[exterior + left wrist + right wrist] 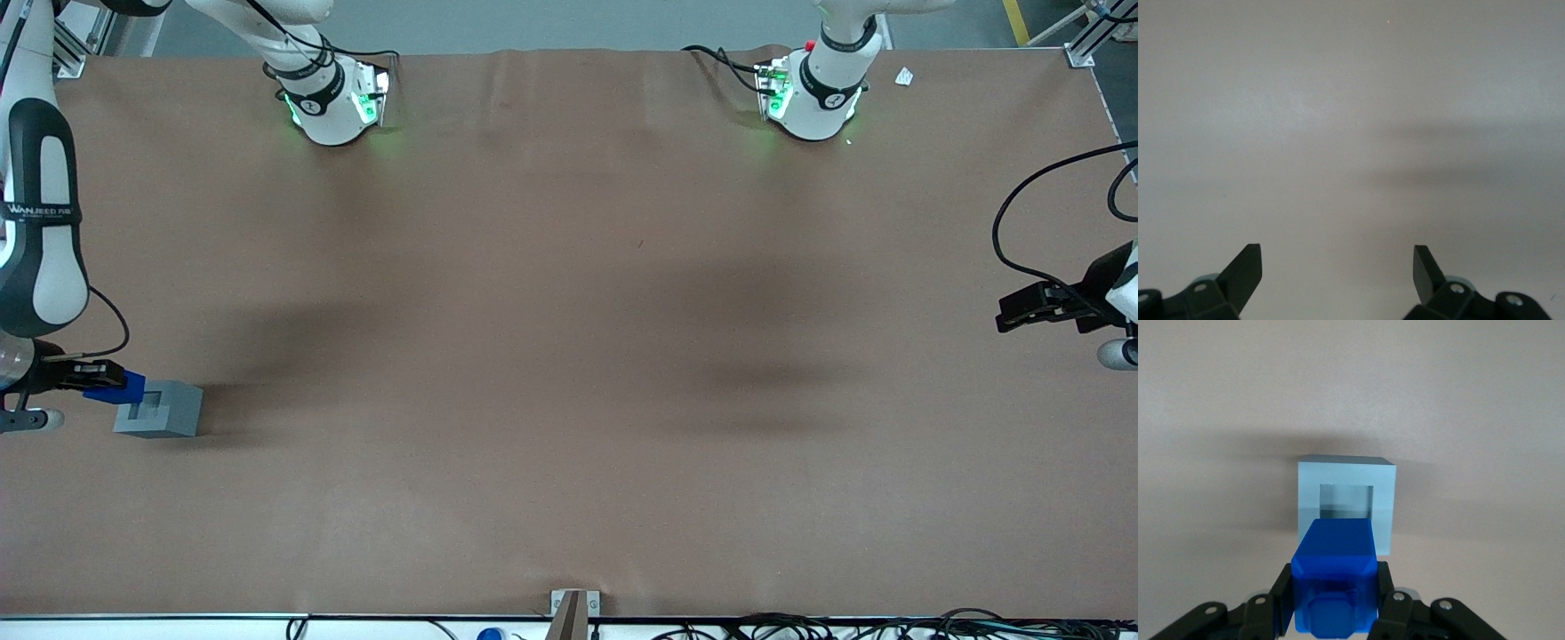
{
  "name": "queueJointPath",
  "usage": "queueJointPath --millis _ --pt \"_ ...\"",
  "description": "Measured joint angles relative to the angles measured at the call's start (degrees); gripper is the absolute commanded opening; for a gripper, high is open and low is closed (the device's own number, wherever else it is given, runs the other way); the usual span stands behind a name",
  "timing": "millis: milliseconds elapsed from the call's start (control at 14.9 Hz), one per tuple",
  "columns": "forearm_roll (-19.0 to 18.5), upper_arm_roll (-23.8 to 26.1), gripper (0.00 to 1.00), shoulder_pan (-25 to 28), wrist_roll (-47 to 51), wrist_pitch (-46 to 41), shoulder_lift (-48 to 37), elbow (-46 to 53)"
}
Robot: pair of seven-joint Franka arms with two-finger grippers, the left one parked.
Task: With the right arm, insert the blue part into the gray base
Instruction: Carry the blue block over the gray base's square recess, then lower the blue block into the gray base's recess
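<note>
Partly cut off at the frame edge, my right arm (40, 222) reaches low over the table (569, 356) at the working arm's end. Its gripper (93, 380) is clamped on the blue part (120, 388) (fingers (1281, 600) mostly hidden), just above the gray base (160, 409), whose recess stays partly covered.

The only lettering stands in small white characters on a black band (40, 212) around the white jointed right arm (40, 222); the characters do not resolve into legible words. No other text, number or sign is readable.
</note>
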Motion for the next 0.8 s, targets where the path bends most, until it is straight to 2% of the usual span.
queueJointPath --millis 201,804 --pt "3.12 0.0 0.02 -0.5 -0.14 0.06 0.87 0.02" --pt "3.6 0.0 0.0 -1.63 -0.08 0.67 2.96 3.07"
